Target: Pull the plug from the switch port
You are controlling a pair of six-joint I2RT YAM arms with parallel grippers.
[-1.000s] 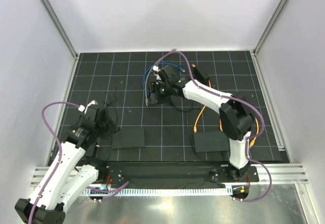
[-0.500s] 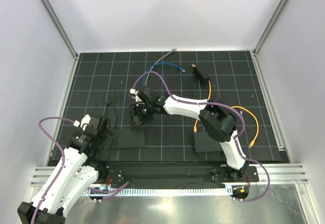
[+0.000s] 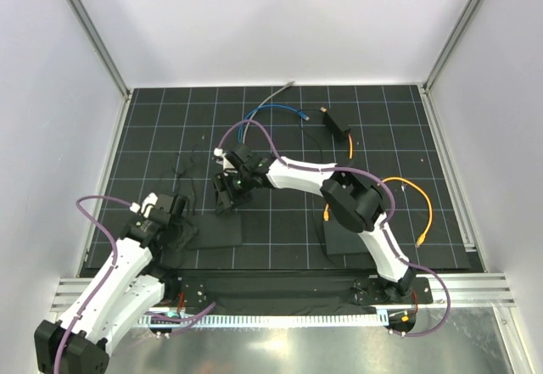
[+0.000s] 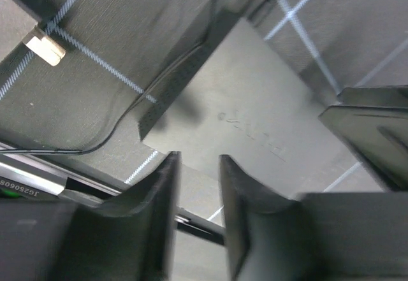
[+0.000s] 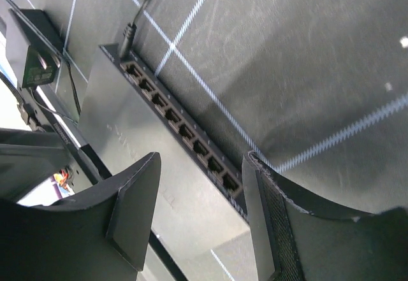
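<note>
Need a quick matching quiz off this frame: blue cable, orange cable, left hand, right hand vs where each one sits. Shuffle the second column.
Things:
1. blue cable
2. orange cable
3. left hand
4. right hand

Places:
A. looping on the right side of the scene
B. by the near-left flat black box
C. left of centre, facing a row of ports
D. far middle, beside the grey cable

Pairs: 1-D, 2-A, 3-B, 4-C
</note>
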